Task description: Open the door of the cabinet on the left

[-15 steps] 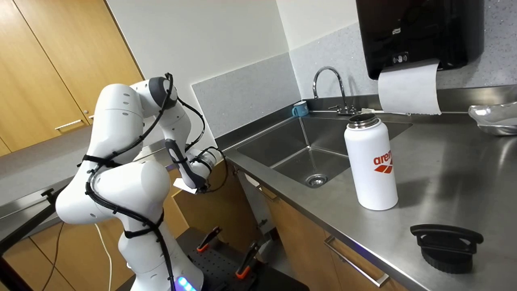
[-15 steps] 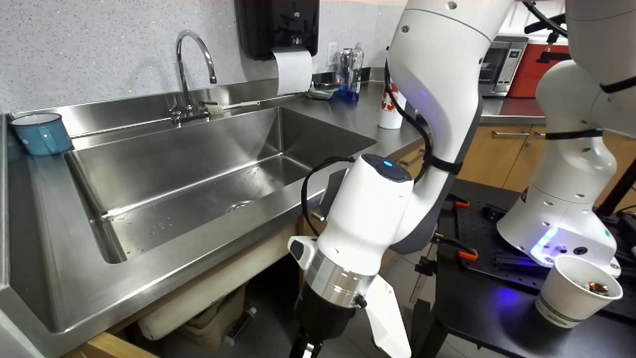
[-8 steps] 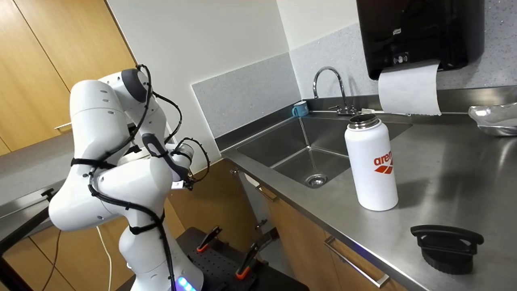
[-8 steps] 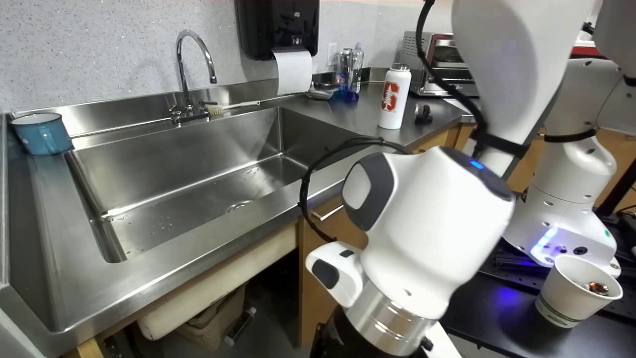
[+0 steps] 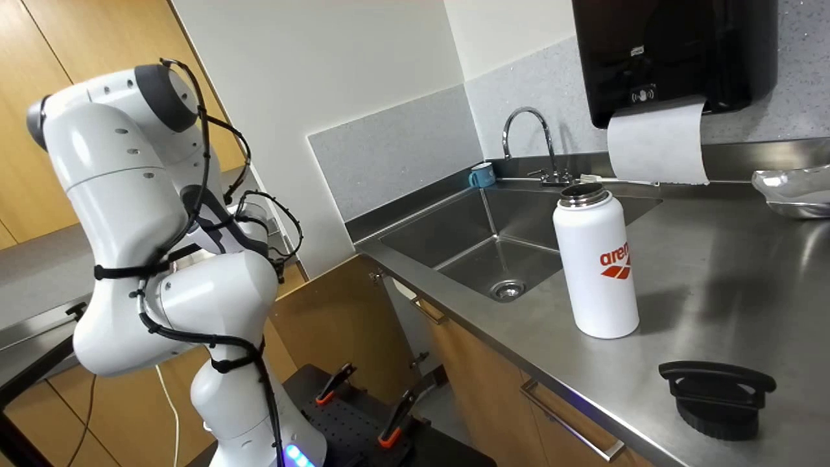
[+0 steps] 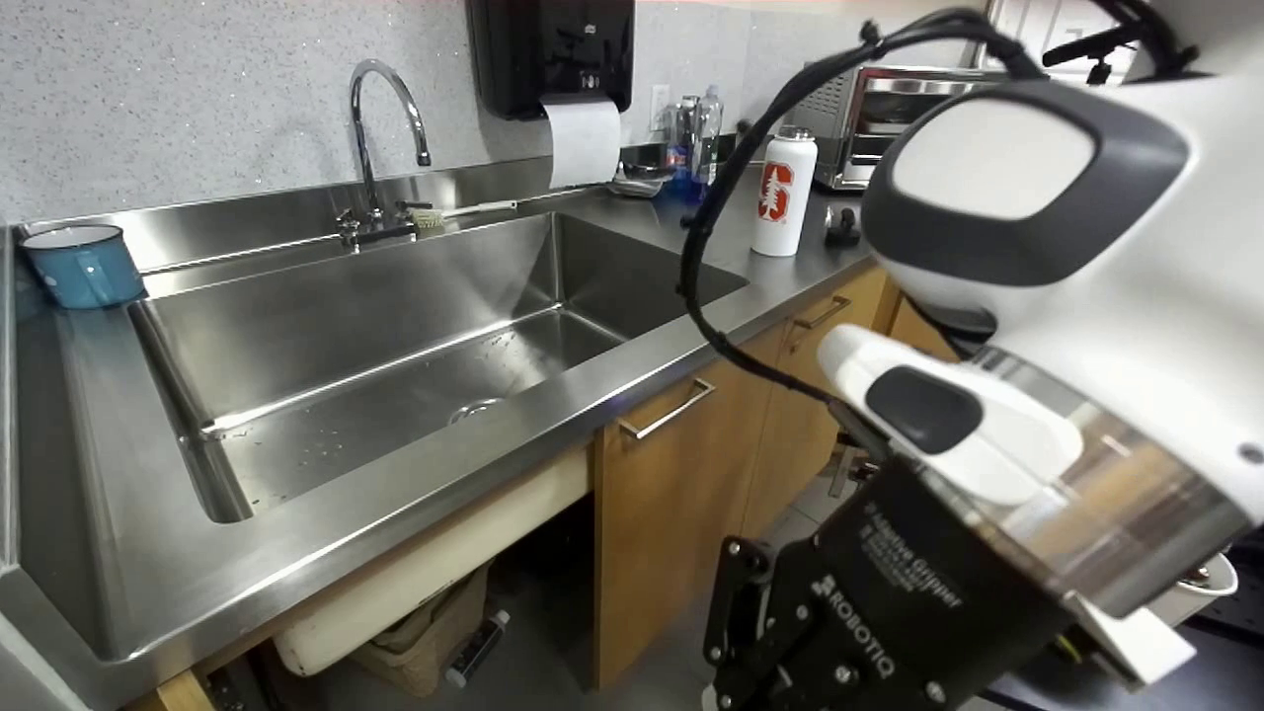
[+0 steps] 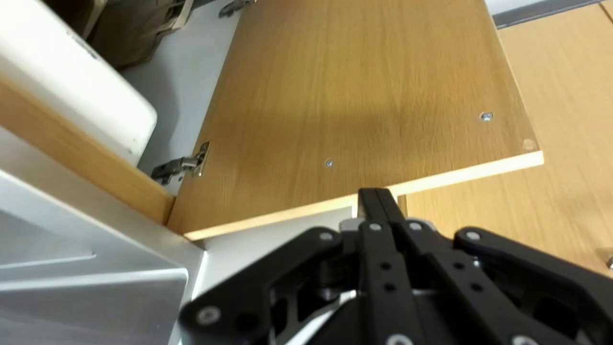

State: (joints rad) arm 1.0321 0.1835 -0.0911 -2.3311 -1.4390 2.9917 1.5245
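In the wrist view, the tool (image 7: pixel 375 194) is clenched. In an exterior view, the door (image 5: pixel 350 318) stands swung out, lower than the sink (image 5: pixel 447 224). In an exterior view, the cabinet (image 6: pixel 681 504) lies beneath the sink, the tool out in front.

The door (image 7: pixel 364 96) is standing open, with two metal hinges (image 7: pixel 201 159) joining it to the cabinet (image 7: pixel 191 72). Black fingers (image 7: pixel 368 203) are pressing together, their tips overlapping the door's pale edge; whether they are touching it is unclear. A steel surface (image 7: pixel 134 254) is lying near the door's hinged side; lighter wood (image 7: pixel 565 105) is showing beyond its free side.
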